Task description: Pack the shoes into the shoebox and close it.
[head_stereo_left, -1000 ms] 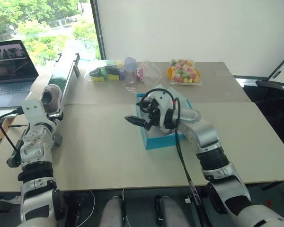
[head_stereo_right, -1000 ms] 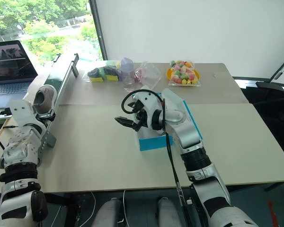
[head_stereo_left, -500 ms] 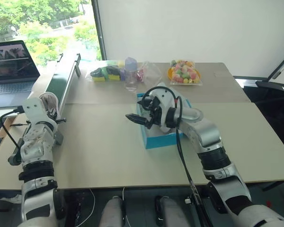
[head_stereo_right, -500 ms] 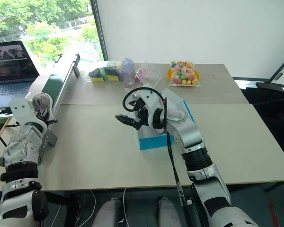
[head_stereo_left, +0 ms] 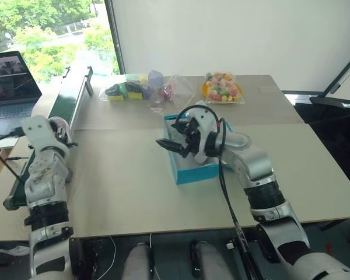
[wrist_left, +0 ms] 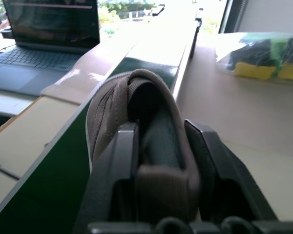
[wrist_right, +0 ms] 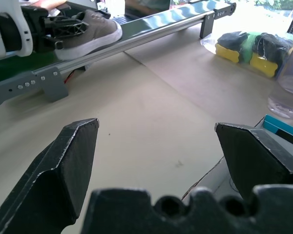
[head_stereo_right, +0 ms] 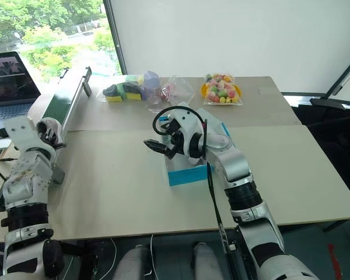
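We see the left gripper clamped on the heel of a small grey-brown fabric shoe, one black finger on each side of the collar; the toe points away over the long green-topped conveyor rail, and we can't tell if the sole touches the belt. From the head camera the shoe sits at about 9 o'clock of the table, mostly masked by the left wrist. The right gripper hangs with its fingers spread wide and nothing between them, just over the 9 o'clock edge of the bright turquoise-blue cardboard shoebox near table centre. The right forearm covers most of the box; its white inside and lid are barely visible, so contents can't be made out. A second shoe can't be made out anywhere. At 12 o'clock on the beige table: a clear bag of yellow and green blocks, a clear plastic bottle, and a bag of colourful round pieces. An open laptop is cut off at 10 o'clock.
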You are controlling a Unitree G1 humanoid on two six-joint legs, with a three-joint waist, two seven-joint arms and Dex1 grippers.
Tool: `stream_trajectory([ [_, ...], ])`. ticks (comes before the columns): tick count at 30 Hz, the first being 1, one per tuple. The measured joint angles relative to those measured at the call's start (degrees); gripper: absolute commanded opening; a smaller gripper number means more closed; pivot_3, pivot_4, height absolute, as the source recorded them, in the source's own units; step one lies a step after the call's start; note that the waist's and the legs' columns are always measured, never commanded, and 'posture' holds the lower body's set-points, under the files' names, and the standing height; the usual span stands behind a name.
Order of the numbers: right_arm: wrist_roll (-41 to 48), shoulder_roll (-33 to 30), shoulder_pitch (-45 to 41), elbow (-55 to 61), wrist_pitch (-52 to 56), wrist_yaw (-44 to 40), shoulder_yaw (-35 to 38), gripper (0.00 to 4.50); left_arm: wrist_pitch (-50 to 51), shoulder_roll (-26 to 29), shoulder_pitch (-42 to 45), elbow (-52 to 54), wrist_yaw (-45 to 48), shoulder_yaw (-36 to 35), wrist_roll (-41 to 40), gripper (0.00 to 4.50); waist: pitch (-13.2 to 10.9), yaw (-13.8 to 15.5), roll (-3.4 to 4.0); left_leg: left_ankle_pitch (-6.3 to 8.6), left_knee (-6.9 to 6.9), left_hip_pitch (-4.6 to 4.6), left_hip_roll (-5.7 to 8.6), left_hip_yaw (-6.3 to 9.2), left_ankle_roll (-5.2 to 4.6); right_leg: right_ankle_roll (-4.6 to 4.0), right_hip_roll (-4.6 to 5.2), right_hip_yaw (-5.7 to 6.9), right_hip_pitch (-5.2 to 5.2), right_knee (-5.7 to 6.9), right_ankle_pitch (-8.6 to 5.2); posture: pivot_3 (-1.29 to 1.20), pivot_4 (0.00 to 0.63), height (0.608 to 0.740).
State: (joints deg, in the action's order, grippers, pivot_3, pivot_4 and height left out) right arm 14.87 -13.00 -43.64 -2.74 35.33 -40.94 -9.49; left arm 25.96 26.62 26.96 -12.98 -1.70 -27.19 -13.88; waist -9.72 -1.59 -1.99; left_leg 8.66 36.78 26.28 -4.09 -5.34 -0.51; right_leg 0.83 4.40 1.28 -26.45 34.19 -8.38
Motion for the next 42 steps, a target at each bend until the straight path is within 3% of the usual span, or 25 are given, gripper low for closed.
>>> stream_trajectory([
  [5,-0.03,0.11,-0.14,-0.01,0.02,-0.01,0.05,4.5,0.7,0.0,-0.6,2.21,-2.12,-0.77,0.19,4.47,0.0,0.59,0.0,0.01,0.0,0.0,0.01,-0.01,0.02,-0.22,0.05,0.03,-0.02,-0.01,-0.05,0.0,0.15,0.74],
  [12,-0.06,0.1,-0.21,-0.01,0.03,-0.01,0.05,4.5,3.33,-0.84,-0.6,3.17,-4.47,-3.5,-1.38,4.47,0.0,0.75,0.0,0.02,-0.01,0.01,-0.28,-0.01,0.03,-0.44,0.09,0.56,-0.09,-0.04,0.12,0.0,0.15,0.74],
  [13,-0.06,0.1,-0.23,-0.01,0.03,0.0,0.05,4.5,3.56,-1.03,-0.6,3.42,-4.48,-3.87,-2.01,3.94,0.0,0.74,0.0,0.02,-0.01,0.0,-0.33,-0.01,0.03,-0.46,0.12,0.69,-0.09,-0.05,0.13,0.0,0.15,0.74],
  [14,-0.06,0.1,-0.25,-0.01,0.03,0.01,0.05,4.5,3.88,-1.1,-0.6,3.51,-4.48,-3.99,-2.13,3.79,0.0,0.73,0.0,0.02,-0.01,0.01,-0.38,-0.01,0.04,-0.48,0.12,0.79,-0.1,-0.05,0.14,0.0,0.15,0.74],
  [20,-0.06,0.17,-0.48,-0.07,0.04,0.28,0.2,4.5,4.54,-1.23,-0.95,3.92,-3.81,-4.18,-2.97,1.85,0.0,0.96,0.0,0.0,-0.06,0.02,-0.54,-0.02,0.07,-0.63,0.06,1.0,-0.15,-0.03,0.13,0.0,0.15,0.74],
  [26,-0.08,0.19,-0.63,-0.13,0.04,0.61,0.2,4.5,4.54,-1.49,-0.94,3.92,-3.84,-4.12,-3.39,1.53,0.0,0.92,0.0,-0.03,-0.06,0.03,-0.54,-0.08,0.12,-0.63,0.1,1.0,-0.16,-0.07,0.14,0.0,0.15,0.74],
  [38,3.33,2.17,-3.12,-1.57,2.06,3.37,4.46,4.5,5.42,-2.1,3.62,13.47,2.84,5.76,-4.53,1.53,0.0,0.9,0.0,-0.14,-0.06,0.21,-0.56,-0.12,0.3,-0.62,0.08,1.01,-0.28,-0.11,0.15,0.0,0.15,0.74],
  [42,3.71,1.74,-3.49,-2.06,2.14,4.22,5.53,4.5,6.52,-2.12,4.19,14.38,1.81,5.87,-4.2,1.53,0.0,0.33,0.0,-0.16,-0.07,0.19,-0.61,-0.11,0.29,-0.43,-0.03,0.99,-0.33,-0.09,0.26,0.0,0.15,0.74],
])
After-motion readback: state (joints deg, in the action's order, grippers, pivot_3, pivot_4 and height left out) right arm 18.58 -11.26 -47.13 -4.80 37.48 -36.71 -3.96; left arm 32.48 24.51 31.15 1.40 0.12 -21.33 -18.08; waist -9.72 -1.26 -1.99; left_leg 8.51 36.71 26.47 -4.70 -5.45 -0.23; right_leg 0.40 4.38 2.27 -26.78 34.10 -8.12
